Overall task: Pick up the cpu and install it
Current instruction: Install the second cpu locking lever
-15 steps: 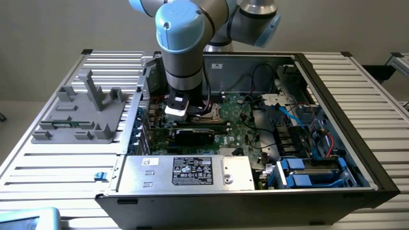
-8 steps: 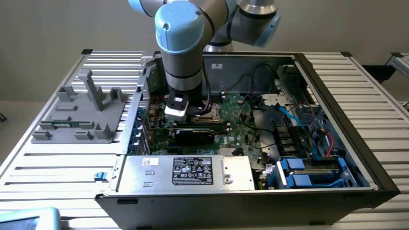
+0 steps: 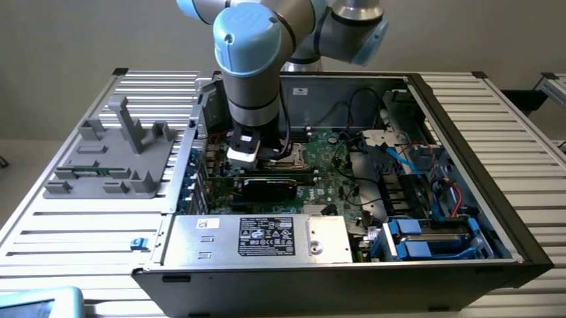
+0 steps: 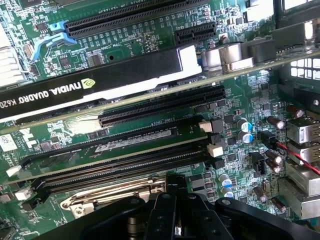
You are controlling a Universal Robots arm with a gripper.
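My gripper (image 3: 243, 156) hangs inside the open computer case (image 3: 460, 119), low over the green motherboard (image 3: 340, 172). In the wrist view its black fingers (image 4: 176, 187) are shut together, just above the socket's silver metal frame and lever (image 4: 115, 197). I cannot make out anything between them. The cpu is hidden. Beyond the socket frame lie long black memory slots (image 4: 125, 155).
A black NVIDIA Quadro card (image 4: 95, 82) stands on edge in its slot close to the gripper. The power supply (image 3: 256, 236) fills the case's near side. Cables and blue drive bays (image 3: 433, 238) sit toward the exterior view's right. A grey fixture (image 3: 111, 156) rests on the table outside the case.
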